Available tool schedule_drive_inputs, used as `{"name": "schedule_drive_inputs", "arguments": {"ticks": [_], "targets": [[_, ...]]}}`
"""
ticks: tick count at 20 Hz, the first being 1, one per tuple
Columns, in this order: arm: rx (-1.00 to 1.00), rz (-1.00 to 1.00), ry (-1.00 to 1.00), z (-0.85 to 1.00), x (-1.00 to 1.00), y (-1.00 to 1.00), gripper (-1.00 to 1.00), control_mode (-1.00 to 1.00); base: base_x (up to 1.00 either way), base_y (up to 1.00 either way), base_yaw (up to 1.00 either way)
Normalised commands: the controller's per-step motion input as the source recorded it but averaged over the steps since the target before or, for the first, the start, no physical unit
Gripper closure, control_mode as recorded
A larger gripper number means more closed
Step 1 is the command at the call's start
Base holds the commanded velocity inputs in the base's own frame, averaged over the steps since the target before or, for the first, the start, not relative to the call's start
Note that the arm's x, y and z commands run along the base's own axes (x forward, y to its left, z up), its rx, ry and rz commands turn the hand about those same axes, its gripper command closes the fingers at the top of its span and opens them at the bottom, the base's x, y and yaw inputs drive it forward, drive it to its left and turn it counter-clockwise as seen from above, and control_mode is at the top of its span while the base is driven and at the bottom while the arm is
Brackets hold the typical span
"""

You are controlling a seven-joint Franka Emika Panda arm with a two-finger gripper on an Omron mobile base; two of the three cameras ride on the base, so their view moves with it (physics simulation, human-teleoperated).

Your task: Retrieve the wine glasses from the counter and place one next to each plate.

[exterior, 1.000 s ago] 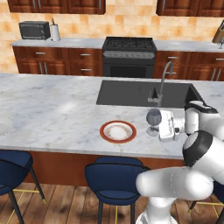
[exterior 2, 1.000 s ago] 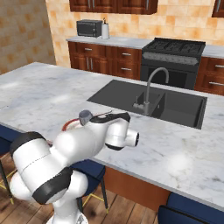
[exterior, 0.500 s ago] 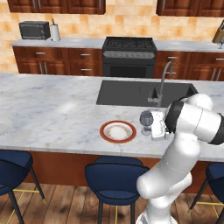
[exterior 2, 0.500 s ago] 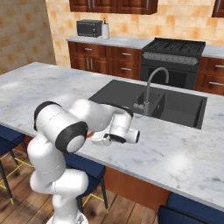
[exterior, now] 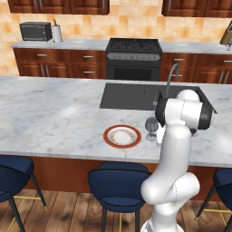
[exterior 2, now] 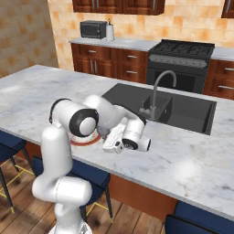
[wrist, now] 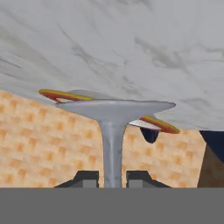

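A smoky grey wine glass (exterior: 151,126) is held nearly upright just right of the red-orange-rimmed plate (exterior: 122,136) on the marble island. My gripper (exterior: 155,134) reaches it from the right, low at the stem. The hand view is rolled upside down: the thin stem (wrist: 112,146) runs between my fingertips (wrist: 89,177), and my gripper (wrist: 112,179) is shut on it. The glass's foot (wrist: 114,107) is just above the marble, with the plate's rim (wrist: 159,124) behind. The plain white-grey plate (exterior: 2,130) lies at the island's far left. The other wine glass is out of view. The back counter (exterior: 81,44) runs along the tan tiles.
A dark sink (exterior: 136,96) with a curved faucet (exterior: 170,77) lies just behind the glass. Blue stools (exterior: 118,181) line the island's near edge. A microwave (exterior: 36,31) and a stove (exterior: 133,46) stand on the back counter line. My elbow (exterior 2: 73,119) is to the right of the plate.
The arm's elbow has swung up and folded over. The glass in the gripper has shifted slightly left, closer to the plate's right side.
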Motion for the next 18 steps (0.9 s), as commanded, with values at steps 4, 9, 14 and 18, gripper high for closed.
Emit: {"name": "schedule_drive_inputs", "arguments": {"ticks": [4, 9, 14, 18], "targets": [[0.0, 0.0, 0.0, -0.31, 0.35, -0.01, 1.0, -1.0, 0.0, 0.0, 0.0], [0.0, 0.0, 0.0, -0.23, 0.43, 0.02, 1.0, -1.0, 0.0, 0.0, 0.0], [0.0, 0.0, 0.0, -0.23, 0.45, 0.12, 1.0, -1.0, 0.0, 0.0, 0.0], [0.0, 0.0, -0.03, -0.28, 0.06, 0.05, 1.0, -1.0, 0.0, 0.0, 0.0]]}}
